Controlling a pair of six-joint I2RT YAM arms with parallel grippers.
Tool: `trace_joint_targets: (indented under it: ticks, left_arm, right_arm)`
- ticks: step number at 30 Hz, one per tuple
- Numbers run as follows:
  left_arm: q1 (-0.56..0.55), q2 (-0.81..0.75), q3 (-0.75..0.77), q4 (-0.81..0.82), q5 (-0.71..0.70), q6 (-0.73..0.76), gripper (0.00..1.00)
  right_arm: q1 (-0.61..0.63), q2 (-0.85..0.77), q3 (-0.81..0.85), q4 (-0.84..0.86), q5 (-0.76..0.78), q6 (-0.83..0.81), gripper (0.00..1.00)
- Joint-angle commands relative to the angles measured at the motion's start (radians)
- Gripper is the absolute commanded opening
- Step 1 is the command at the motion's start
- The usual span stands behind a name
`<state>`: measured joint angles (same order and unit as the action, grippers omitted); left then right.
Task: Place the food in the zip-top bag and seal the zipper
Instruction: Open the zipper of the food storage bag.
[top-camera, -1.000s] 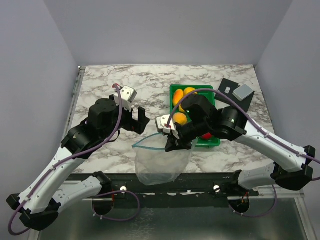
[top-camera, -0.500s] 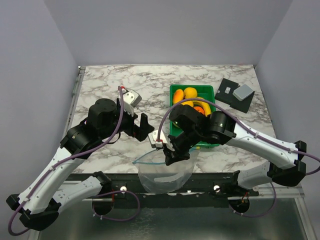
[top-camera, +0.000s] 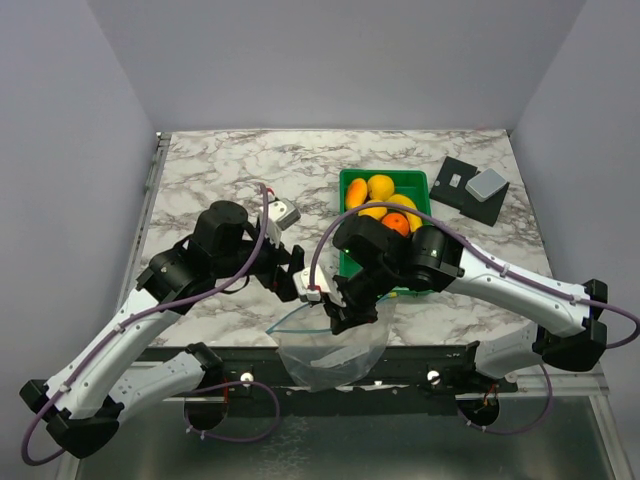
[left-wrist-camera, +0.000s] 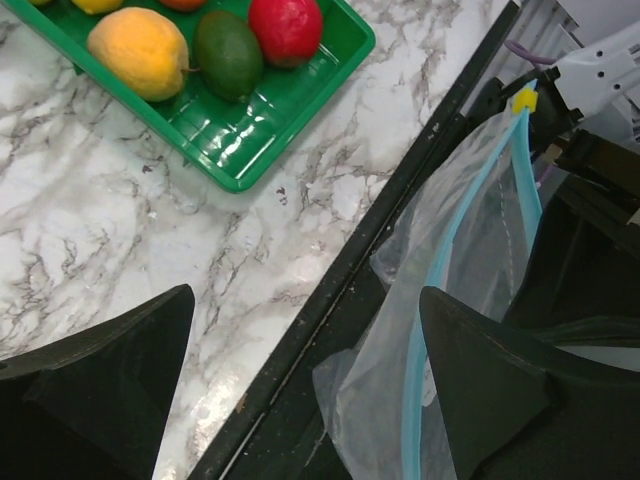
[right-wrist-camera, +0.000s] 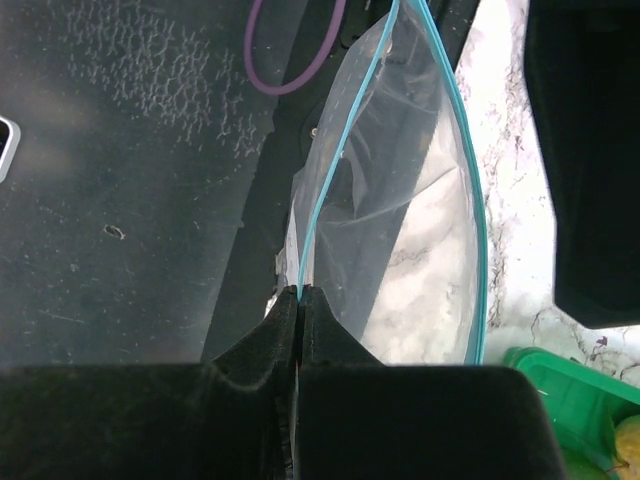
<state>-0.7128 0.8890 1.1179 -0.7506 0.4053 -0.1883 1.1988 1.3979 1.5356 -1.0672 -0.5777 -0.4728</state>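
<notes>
Off the table's (top-camera: 230, 180) near edge the zip-top bag (top-camera: 330, 358) is hung, zipper (left-wrist-camera: 527, 160) pinched in the right gripper (right-wrist-camera: 300, 292); the left gripper (left-wrist-camera: 305, 310) is spread empty. Plastic fruits (top-camera: 385, 198) in the green tray (top-camera: 347, 180) are partly screened by the right arm (top-camera: 445, 260).

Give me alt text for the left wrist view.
A clear zip-top bag with a light blue zipper hangs off the marble table's near edge, beyond the open left pincer. Top left, a green tray holds an orange fruit, a dark green fruit and a red fruit.

Your clear zip-top bag (top-camera: 335, 355) droops over the surface's (top-camera: 220, 170) near edge, its blue zipper (right-wrist-camera: 470, 190) gaping open. The food (top-camera: 381, 186) lies in the green tray (top-camera: 345, 190).
</notes>
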Motion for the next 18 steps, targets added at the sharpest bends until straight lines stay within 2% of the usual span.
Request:
trace_joint_targets:
  ticks: [1,10,18]
  left_arm:
    - [0.001,-0.002,-0.025,-0.011,0.099,-0.024,0.93]
    - [-0.022,0.004,-0.057,-0.009,0.135,-0.036,0.82]
    - [-0.075,0.034,-0.088,-0.011,0.103,-0.041,0.7]
  right_arm:
    - [0.013,0.019,0.005,0.012,0.035,-0.013,0.01]
    - [0.019,0.032,0.001,0.025,0.047,-0.008,0.01]
    - [0.028,0.04,0.011,0.035,0.064,-0.006,0.01]
